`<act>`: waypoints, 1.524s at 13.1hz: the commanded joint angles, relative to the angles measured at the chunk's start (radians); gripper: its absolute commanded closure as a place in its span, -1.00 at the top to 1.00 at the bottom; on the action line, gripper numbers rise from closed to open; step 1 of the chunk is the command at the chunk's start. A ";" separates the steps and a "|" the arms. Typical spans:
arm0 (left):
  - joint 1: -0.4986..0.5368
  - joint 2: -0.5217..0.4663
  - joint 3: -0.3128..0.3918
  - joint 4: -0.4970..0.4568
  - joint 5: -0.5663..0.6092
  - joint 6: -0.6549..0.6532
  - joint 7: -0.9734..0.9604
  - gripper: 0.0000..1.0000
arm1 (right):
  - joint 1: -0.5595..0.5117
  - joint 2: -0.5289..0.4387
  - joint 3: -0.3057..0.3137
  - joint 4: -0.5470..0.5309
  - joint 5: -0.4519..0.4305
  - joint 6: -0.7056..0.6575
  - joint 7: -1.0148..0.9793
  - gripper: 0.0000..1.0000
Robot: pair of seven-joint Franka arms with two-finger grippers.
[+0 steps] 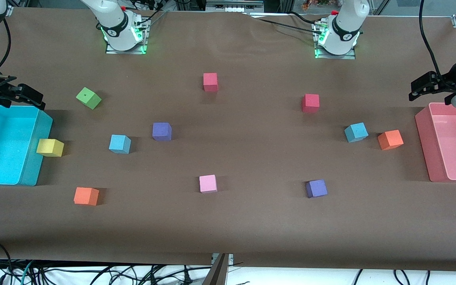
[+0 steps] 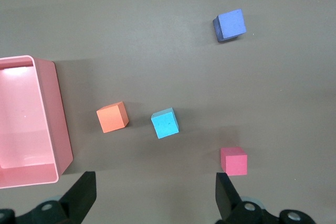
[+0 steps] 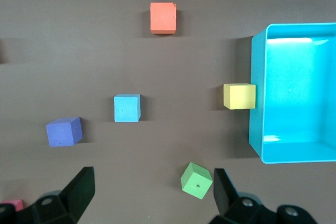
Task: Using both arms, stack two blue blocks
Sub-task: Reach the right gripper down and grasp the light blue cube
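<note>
Left hand [image 1: 424, 88], fingers spread, empty, I'm parking over the pink bin [image 1: 424, 130]; right hand [image 1: 26, 96] likewise over the cyan bin [image 1: 34, 166] (both waiting).

Blue blocks: I'm seeing one [image 1: 119, 143] beside a purple cube [image 1: 162, 131], the other [image 1: 356, 132] just beside an orange cube [image 1: 390, 139], well apart, one per arm's reach.

We see a brown paper-covered table [image 1: 228, 221] filling the frame. On it lie small foam cubes: two sky-blue [image 1: 119, 143] [image 1: 356, 132], two purple [image 1: 162, 131] [image 1: 316, 188], two red [image 1: 210, 82] [image 1: 310, 103], two orange [image 1: 86, 196] [image 1: 390, 139], one green [image 1: 88, 97], one yellow [image 1: 50, 147], one pink [image 1: 208, 183]. A cyan plastic bin [image 1: 34, 166] sits at mid-left edge, a pink plastic bin [image 1: 426, 142] at mid-right.
</note>
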 commanded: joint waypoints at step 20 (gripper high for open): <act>0.004 0.014 -0.003 0.023 0.018 -0.027 0.019 1.00 | 0.130 0.330 0.010 -0.006 0.000 0.172 0.043 1.00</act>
